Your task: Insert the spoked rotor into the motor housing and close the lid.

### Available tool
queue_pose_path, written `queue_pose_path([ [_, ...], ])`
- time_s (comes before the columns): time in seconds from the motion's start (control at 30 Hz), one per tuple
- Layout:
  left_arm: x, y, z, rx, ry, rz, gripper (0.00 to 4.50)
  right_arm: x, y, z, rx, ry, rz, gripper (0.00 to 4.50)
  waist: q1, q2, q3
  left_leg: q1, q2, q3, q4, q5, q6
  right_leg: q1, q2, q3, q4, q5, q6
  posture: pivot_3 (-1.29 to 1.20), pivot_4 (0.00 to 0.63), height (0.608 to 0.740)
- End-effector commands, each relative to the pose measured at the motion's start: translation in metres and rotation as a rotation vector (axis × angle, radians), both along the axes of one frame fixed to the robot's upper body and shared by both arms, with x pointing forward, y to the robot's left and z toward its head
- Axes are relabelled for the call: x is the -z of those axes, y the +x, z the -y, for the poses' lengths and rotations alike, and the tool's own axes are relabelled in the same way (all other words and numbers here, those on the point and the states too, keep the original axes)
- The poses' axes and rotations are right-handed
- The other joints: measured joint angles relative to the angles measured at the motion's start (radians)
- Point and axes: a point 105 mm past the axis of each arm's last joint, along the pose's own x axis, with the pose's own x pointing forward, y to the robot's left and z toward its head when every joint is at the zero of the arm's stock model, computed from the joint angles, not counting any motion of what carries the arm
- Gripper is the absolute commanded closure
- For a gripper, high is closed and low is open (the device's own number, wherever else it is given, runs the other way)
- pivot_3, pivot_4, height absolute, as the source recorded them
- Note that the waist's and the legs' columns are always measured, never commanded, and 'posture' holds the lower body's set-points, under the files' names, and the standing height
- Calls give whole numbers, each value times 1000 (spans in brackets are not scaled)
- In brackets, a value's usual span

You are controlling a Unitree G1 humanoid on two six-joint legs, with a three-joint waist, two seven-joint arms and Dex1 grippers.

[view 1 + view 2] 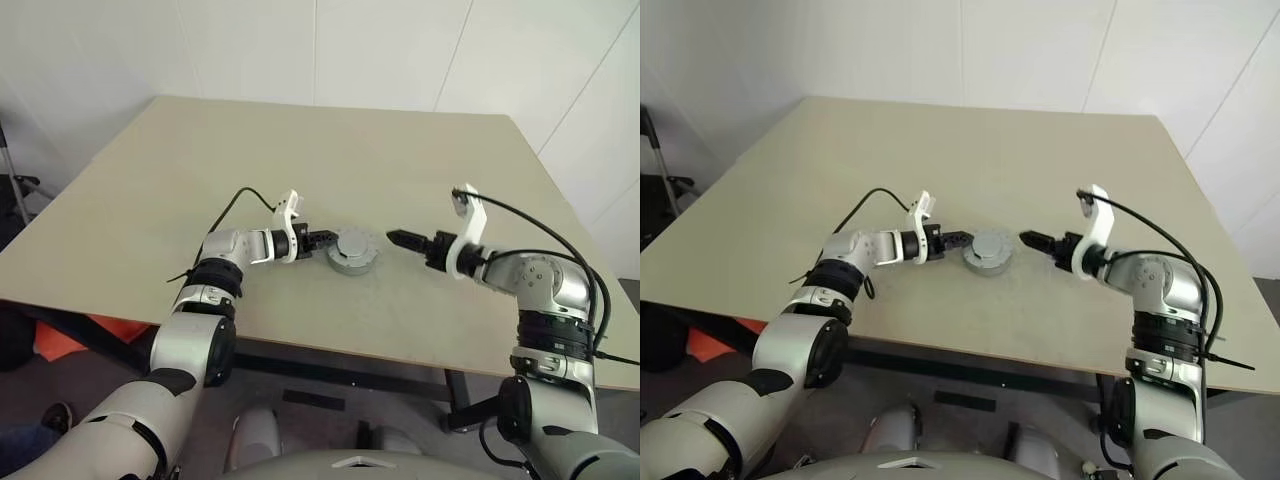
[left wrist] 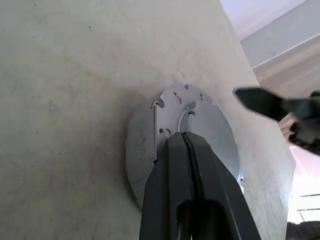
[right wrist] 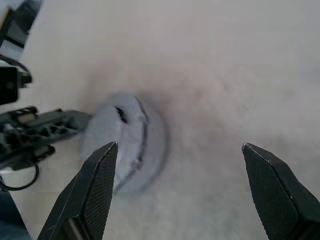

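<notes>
The lid [image 2: 200, 125] looked like smooth, pale, satin metal; the table [image 1: 300, 150] was matt beige; the left gripper's fingers [image 2: 172, 190] were matt black.

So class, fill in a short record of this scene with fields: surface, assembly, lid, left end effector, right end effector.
surface: beige table
assembly: motor housing near the table's front edge, between the two arms
lid: lid lying on top of the housing
left end effector: left end effector shut, tips at the lid's edge
right end effector: right end effector open, empty, apart from the housing
</notes>
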Motion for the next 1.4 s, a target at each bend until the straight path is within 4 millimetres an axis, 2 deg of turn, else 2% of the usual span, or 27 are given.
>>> queue_pose_path([
  [0.03,3,-2,2,16,33,-4,4500,-10,3,3,8,41,13,24,-1,1,-1,0,0,0,0,0,0,0,0,0,0,0,0,0,0,740],
  [0.2,3,-2,1,14,37,0,4500,-9,0,-12,-3,195,-53,24,-1,1,-1,1,0,0,0,0,0,1,0,0,0,0,0,0,0,740],
  [0.43,3,1,-3,-1,48,8,4500,-2,-8,-60,-71,337,-132,24,-2,2,-1,2,1,0,0,0,0,1,0,0,1,0,0,0,0,740],
  [0.57,3,2,-3,-4,51,12,4500,-3,-1,-70,-63,361,-127,24,-4,2,-1,2,1,0,0,1,-1,1,0,0,1,0,0,0,0,740],
  [0.8,2,3,-4,-8,55,21,4500,-18,16,-94,-61,426,-89,24,-6,2,-1,1,1,0,-1,2,-4,-1,0,0,1,0,0,0,0,740],
  [1.0,2,4,-4,-10,60,29,4500,-18,21,-103,-57,430,-81,24,-6,2,-1,0,1,0,-2,2,-4,-2,0,-1,1,0,0,0,0,740],
  [1.1,2,4,-5,-12,63,31,4500,-14,23,-100,-26,416,-87,659,-5,2,-1,0,1,0,-3,2,-4,-2,0,-1,1,0,0,0,0,740],
  [1.27,2,5,-5,-14,64,37,4500,-9,25,-92,7,384,-90,2310,-4,2,-1,0,1,0,-3,3,-4,-2,0,-1,1,0,0,0,0,740],
  [1.4,1,6,-5,-16,61,51,4500,-9,26,-89,19,366,-78,2398,-2,2,-1,0,0,0,-3,3,-5,-1,0,0,1,0,0,0,0,740],
])
